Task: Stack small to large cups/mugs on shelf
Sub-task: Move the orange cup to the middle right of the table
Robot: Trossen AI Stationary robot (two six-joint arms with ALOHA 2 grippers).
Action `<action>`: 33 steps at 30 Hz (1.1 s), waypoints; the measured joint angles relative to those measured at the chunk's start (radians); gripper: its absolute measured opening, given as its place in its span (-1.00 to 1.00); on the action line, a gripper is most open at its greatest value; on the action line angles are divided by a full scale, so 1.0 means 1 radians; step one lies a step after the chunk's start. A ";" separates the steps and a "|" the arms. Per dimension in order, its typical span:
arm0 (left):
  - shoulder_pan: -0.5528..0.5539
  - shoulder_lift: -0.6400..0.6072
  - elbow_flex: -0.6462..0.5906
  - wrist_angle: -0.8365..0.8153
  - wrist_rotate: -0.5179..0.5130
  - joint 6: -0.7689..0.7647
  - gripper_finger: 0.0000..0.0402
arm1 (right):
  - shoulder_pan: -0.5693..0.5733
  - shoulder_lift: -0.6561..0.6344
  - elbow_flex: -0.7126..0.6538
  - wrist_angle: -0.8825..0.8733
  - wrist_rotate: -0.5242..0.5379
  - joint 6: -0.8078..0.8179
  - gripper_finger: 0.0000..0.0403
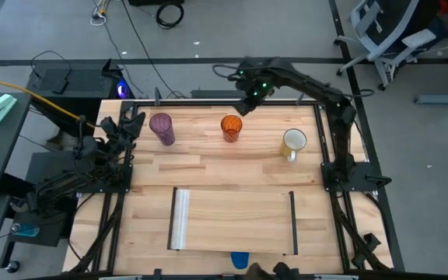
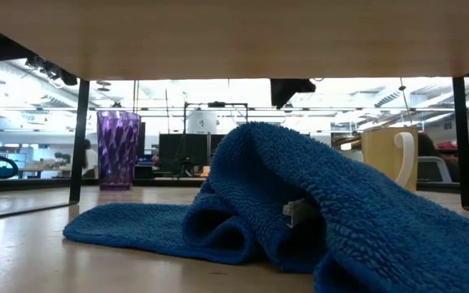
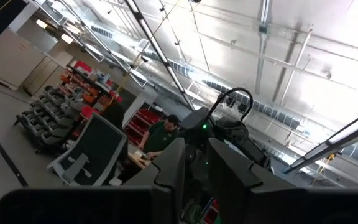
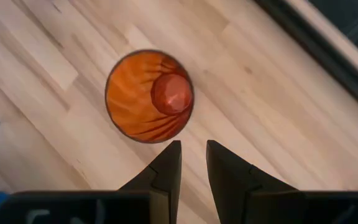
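Right fingers (image 4: pixel 193 163) hang narrowly parted, empty, above the orange tumbler (image 4: pixel 149 95) — left fingers (image 3: pixel 196 171) likewise parted, holding nothing.

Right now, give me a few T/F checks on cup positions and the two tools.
1. The purple tumbler, orange tumbler and yellow mug all stand on the slatted tabletop, none on the shelf. True.
2. The right tool holds the orange tumbler. False: it hangs above the tumbler with a narrow gap between its fingers, nothing gripped.
3. The orange tumbler stands between the purple tumbler and the mug. True.
4. The cups are already nested. False: all three stand apart.
5. The left tool is over the shelf. False: it sits at the table's left edge beside the purple tumbler.
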 joint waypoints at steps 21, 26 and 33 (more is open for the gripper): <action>0.000 0.000 0.000 -0.084 0.036 -0.006 -0.56 | 0.059 0.130 0.000 0.042 0.115 0.106 -0.59; 0.000 0.000 0.000 -0.087 0.044 -0.006 -0.59 | 0.060 0.141 0.000 0.047 0.115 0.109 -0.59; 0.000 0.000 0.000 -0.101 0.044 -0.007 -0.54 | 0.071 0.151 0.000 0.054 0.112 0.124 -0.59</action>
